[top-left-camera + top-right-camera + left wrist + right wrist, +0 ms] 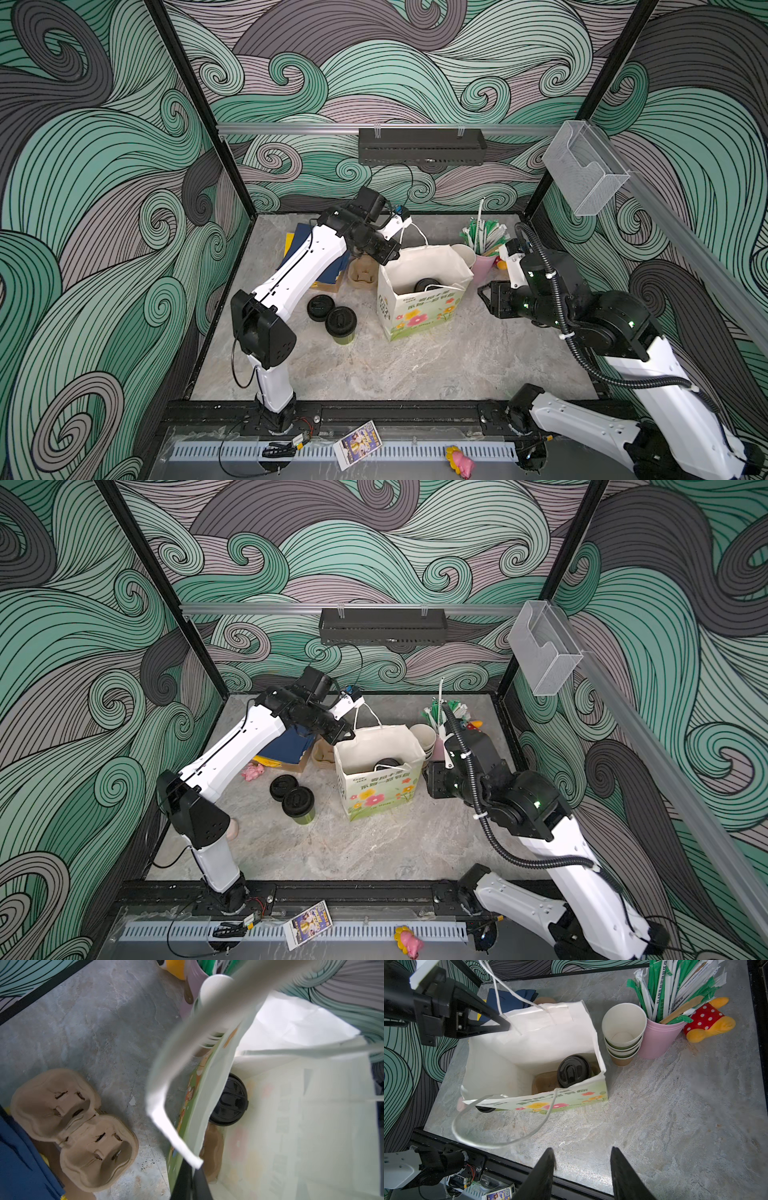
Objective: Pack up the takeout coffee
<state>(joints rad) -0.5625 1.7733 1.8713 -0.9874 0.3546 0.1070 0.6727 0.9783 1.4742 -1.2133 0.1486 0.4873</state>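
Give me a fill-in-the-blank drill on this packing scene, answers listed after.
1. The left pincer is ___ on the rim of the paper bag.
2. The bag holds ___ lidded cup.
3. The right pincer stands ___ and empty.
4. The empty cups are stacked beside the ___ straw cup.
Missing words: shut; one; open; pink.

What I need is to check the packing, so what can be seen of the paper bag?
The paper bag stands upright and open on the table, white inside, with flowers printed on its front and two white loop handles. The left tool is shut on its back rim. Inside sit a brown carrier and a black-lidded cup. The right tool is open, clear of it.
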